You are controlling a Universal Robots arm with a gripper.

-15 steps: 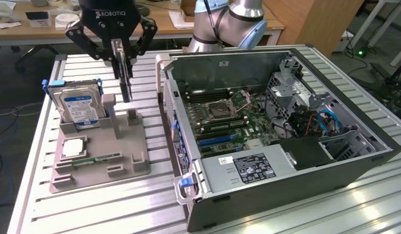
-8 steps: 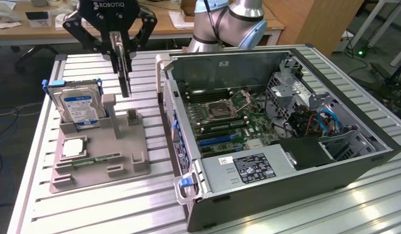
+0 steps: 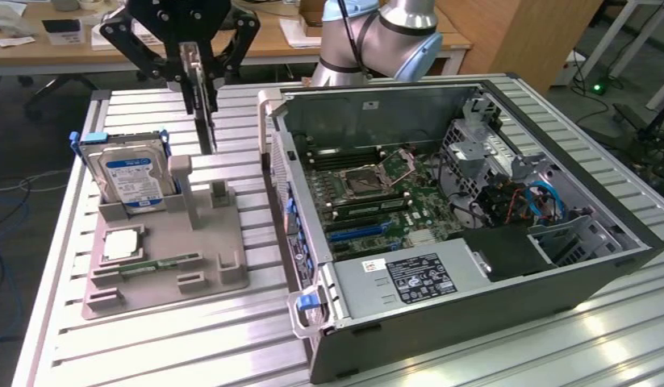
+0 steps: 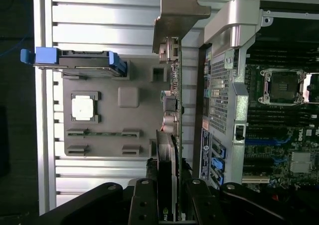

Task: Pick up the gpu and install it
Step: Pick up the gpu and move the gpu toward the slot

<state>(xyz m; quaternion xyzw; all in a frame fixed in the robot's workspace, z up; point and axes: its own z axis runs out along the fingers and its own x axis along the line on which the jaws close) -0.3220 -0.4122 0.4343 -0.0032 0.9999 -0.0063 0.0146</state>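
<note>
Green board on edge, the gpu [image 3: 208, 121] hangs clamped between the fingers of the gripper [image 3: 199, 79] in the exterior view, raised over the grey tray [image 3: 148, 294] beside the open case [image 3: 472, 322]. The pick looks done and the carry is in hand. In the wrist view its metal bracket [image 4: 174, 16] lies alongside the case wall. Seating it likely calls for squaring its edge to a slot on the motherboard [image 4: 279, 125].

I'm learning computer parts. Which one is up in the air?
The gpu, the thin card on edge in the gripper. The hard drive, chip and RAM strip sit in the tray.
</note>
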